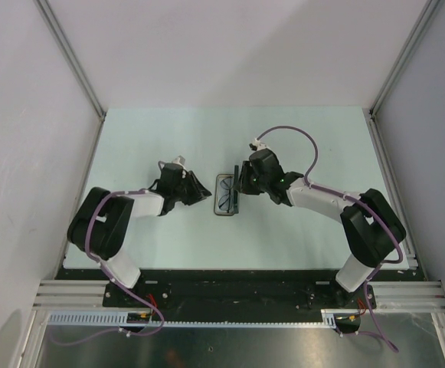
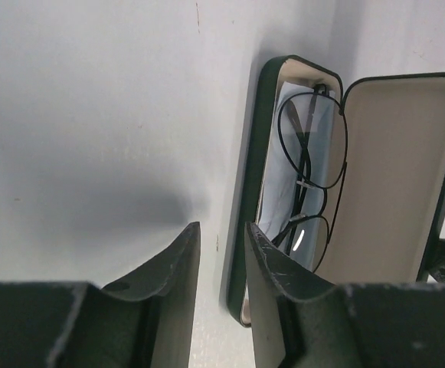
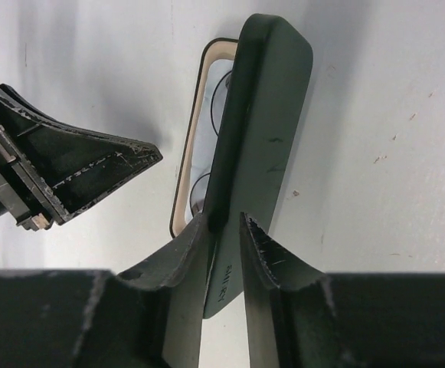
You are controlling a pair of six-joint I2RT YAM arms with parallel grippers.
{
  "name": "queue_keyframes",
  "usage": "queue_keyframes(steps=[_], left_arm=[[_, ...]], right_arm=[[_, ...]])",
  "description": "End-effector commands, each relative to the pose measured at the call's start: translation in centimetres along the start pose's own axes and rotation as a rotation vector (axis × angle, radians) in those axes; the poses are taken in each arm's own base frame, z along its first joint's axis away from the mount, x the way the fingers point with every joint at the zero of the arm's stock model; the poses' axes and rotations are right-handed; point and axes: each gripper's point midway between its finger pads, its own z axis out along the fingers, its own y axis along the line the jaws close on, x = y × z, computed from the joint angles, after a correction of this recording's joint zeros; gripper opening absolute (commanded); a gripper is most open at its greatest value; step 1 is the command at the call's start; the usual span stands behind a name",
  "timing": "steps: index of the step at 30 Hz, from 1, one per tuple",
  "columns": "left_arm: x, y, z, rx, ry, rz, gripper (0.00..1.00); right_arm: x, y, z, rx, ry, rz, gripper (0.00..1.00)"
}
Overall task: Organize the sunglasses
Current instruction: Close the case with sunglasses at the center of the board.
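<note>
The sunglasses lie folded on a pale blue cloth inside the open black case, at the table's middle. The case's lid stands up on edge, its beige lining facing left. My right gripper is shut on the lid's middle, one finger on each side; in the top view it is at the case's right edge. My left gripper is narrowly open and empty, just left of the case's base. A lens shows past the lid.
The left gripper's fingers sit close to the case's left rim. The pale table has raised rails at its sides and grey walls around it. Both arm bases stand at the near edge.
</note>
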Motion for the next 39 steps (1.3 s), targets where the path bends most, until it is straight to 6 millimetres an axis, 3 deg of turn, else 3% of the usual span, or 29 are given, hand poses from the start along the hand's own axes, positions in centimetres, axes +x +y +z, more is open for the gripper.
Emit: queue_keyframes(steps=[1, 4, 13, 28, 34, 39], left_arm=[[-1.8, -1.9, 0.7, 0.056, -0.032, -0.004, 0.34], [-1.6, -1.8, 1.0, 0.056, -0.023, -0.001, 0.33], [-1.3, -1.5, 1.4, 0.052, -0.008, -0.007, 0.31], [-0.9, -1.1, 2.0, 0.049, 0.009, -0.004, 0.30], [-0.8, -1.1, 2.1, 0.050, 0.014, 0.001, 0.22], [-1.4, -1.1, 1.1, 0.041, -0.029, -0.001, 0.23]], right_arm=[[-2.5, 1.1, -0.1, 0.002, -0.082, -0.011, 0.23], [-2.3, 0.9, 0.2, 0.006, -0.069, -0.010, 0.17], [-0.6, 0.8, 1.8, 0.010, -0.015, -0.024, 0.11], [1.3, 2.0, 4.0, 0.023, 0.034, -0.051, 0.12], [1.6, 2.1, 4.8, 0.081, 0.037, -0.090, 0.12], [2.1, 2.2, 5.4, 0.095, 0.050, -0.092, 0.12]])
